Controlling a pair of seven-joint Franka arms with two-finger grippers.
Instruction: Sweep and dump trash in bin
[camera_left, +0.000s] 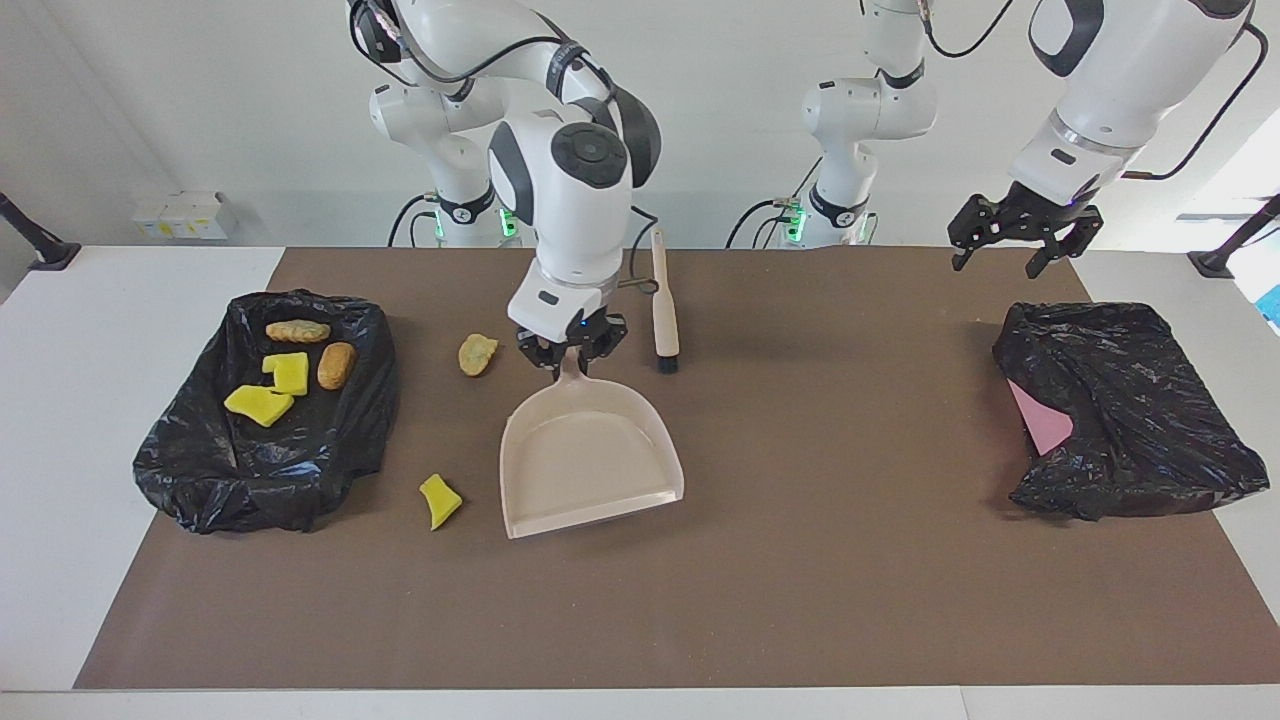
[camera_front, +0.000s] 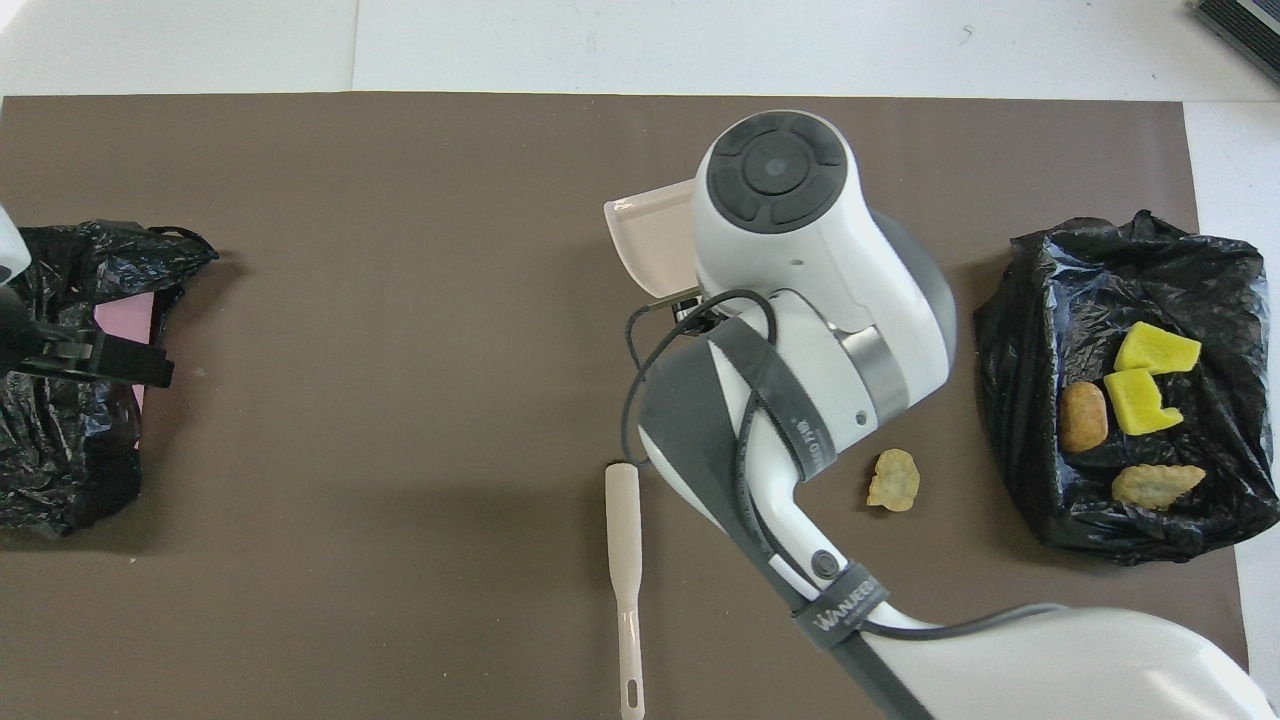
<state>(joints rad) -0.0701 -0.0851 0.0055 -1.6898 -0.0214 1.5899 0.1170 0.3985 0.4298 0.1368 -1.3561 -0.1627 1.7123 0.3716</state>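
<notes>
The black bin bag (camera_left: 200, 470) at frame left holds four scraps (camera_left: 290, 372). The right gripper (camera_left: 570, 352) pinches the dustpan (camera_left: 590, 460); the left gripper (camera_left: 1010, 245) hangs spread, empty, upper right.

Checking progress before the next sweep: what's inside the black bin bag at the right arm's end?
In the black bin bag: two yellow foam bits, an orange-brown lump and a tan chunk. Anything under its folds is hidden.

Robotics lab: two Franka arms (camera_left: 560, 150), bare white walls, brown mat (camera_left: 800, 560).
</notes>
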